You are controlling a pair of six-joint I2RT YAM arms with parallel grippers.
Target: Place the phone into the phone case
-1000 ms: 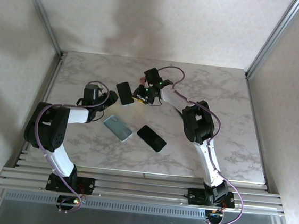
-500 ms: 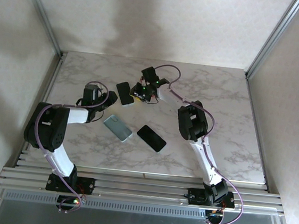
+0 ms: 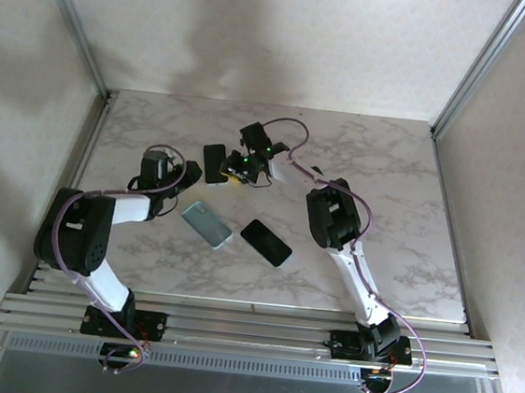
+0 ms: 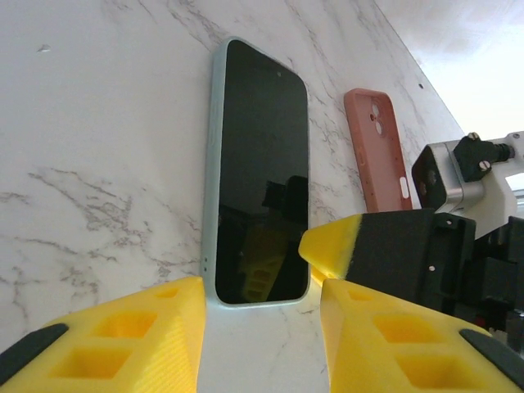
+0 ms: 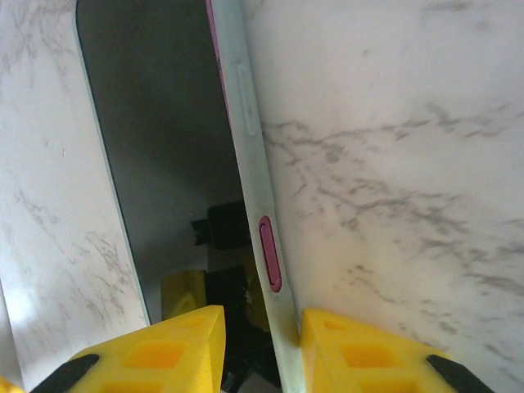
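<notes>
- Left gripper point(image 4: 260, 304): jaws apart with nothing between them. In the left wrist view the gap shows bare table and, just beyond the yellow fingers point(image 4: 123, 344), the near end of the phone point(image 4: 260, 164).
- In the top view the left gripper point(image 3: 190, 171) is raised above the table, just left of the phone point(image 3: 214, 161).
- Right gripper point(image 5: 262, 318): jaws part way apart. The phone's pale long edge runs down into the gap, close against the right-hand finger point(image 5: 360, 352). Cannot tell whether the jaws pinch it.
- That edge carries a pink button point(image 5: 270, 264). The dark screen point(image 5: 155, 164) lies left of it and reflects the gripper.
- From the left wrist camera, one yellow finger point(image 4: 332, 246) of the right gripper meets the phone's right side near its near corner. The other finger is hidden.
- In the top view the right gripper point(image 3: 236, 167) is at the phone's right side, so the phone lies between the two grippers.
- Phone: flat on the marble table point(image 3: 387, 172), screen up, with a pale green-blue rim.
- Pink case point(image 4: 375, 147): flat on the table beyond the right gripper, near the phone but apart from it. It has a camera cut-out at its far end.
- Nearer the arm bases lies a pale blue piece point(image 3: 207, 224), phone-shaped. Cannot tell whether it is a case or a phone's back.
- Black phone point(image 3: 266, 242): just right of the pale blue piece, not touching it, well apart from both grippers.
</notes>
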